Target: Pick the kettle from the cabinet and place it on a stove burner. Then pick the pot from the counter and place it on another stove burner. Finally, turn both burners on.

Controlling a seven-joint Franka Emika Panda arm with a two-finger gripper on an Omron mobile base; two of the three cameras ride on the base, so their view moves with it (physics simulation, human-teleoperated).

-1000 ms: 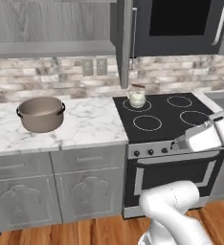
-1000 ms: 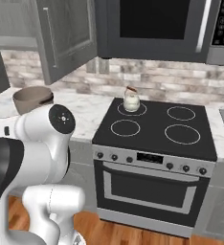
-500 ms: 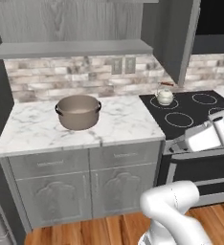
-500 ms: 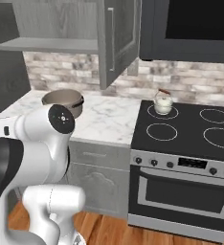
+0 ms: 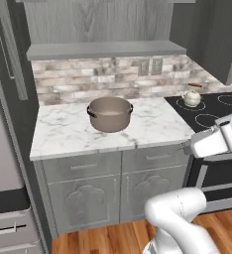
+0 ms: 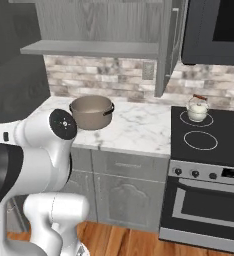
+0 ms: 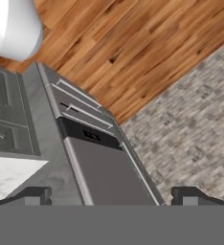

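The taupe pot stands on the white marble counter, with nothing touching it. The small cream kettle sits upright on the back left burner of the black stove. In front of it, the front left burner is bare. The cabinet's grey shelf carries nothing, and its door stands open. My gripper is open and holds nothing. It points down at the wooden floor, off the counter's front edge. My white wrist hangs before the stove front.
A black microwave hangs over the stove. A tall steel appliance closes off the counter's left end. Stove knobs line the stove's front panel. Grey drawer and door fronts lie below the counter, and wooden floor is below the hand.
The base has driven left, so the whole scene has slid right: the pot is now mid-view and the stove is at the right. Pot and kettle themselves have not moved. The gripper stays open.
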